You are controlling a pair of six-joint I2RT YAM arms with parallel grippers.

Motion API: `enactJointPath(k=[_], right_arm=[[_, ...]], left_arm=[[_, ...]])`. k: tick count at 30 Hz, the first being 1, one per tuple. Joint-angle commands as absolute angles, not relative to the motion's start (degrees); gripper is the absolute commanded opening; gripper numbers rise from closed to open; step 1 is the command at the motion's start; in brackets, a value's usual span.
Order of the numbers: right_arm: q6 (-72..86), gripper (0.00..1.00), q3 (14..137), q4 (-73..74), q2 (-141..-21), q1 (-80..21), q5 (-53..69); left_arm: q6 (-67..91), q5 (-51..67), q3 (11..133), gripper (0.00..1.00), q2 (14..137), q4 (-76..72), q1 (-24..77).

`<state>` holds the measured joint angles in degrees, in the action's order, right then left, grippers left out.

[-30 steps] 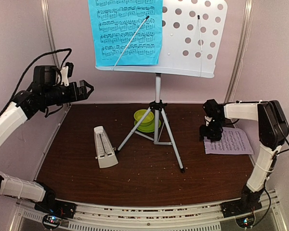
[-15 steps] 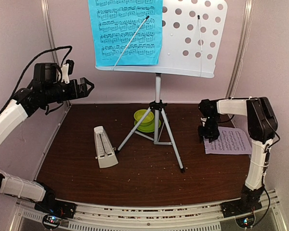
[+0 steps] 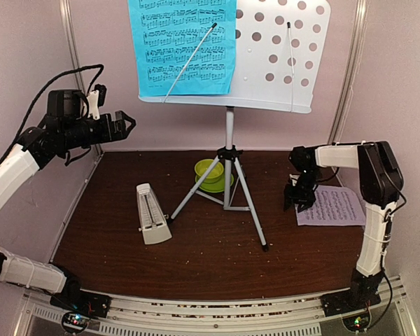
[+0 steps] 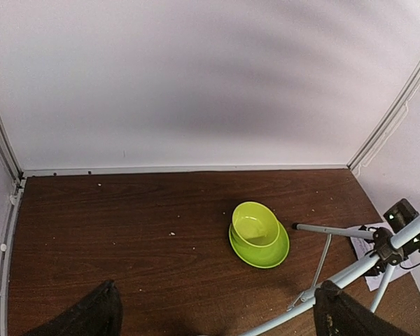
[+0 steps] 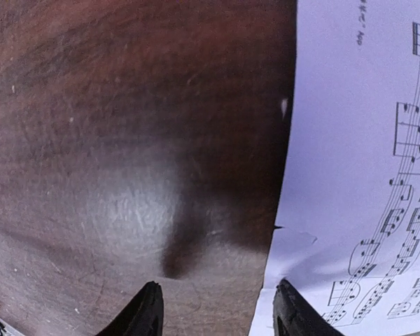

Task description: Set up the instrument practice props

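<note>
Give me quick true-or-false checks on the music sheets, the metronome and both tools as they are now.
1. The blue sheet is on the music stand. True.
2. The pink sheet is on the stand too. False: it lies flat on the table, with the open right tool at its left edge.
3. The metronome sits left of the tripod. True.
4. The left tool is shut on the metronome. False: it is open and empty, up in the air.
5. The green bowl sits on its saucer. True.

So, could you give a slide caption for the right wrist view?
Open right gripper low over the dark table, its fingertips straddling the edge of the pale music sheet.
</note>
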<state>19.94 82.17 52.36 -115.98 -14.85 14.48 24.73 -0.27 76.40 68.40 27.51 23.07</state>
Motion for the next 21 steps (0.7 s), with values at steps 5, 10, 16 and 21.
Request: enactJointPath(k=[5, 10, 16, 21], right_arm=[[26.09, 0.56, 70.54, 42.17, -109.5, -20.07, 24.99], [25.99, 0.55, 66.69, 39.9, -103.72, -22.73, 26.93], [27.24, 0.58, 64.32, 41.43, -90.96, -23.45, 10.19], [25.62, 0.68, 64.0, 43.96, -89.26, -25.42, 0.02]], left_arm=[[23.83, -0.35, 77.85, 0.98, 67.41, 25.75, 22.63], [23.85, 0.41, 78.51, 0.98, 67.63, 25.75, 22.64], [23.85, 0.57, 78.45, 0.98, 66.9, 25.92, 22.66], [23.73, 0.9, 78.85, 0.98, 67.16, 25.94, 22.67]])
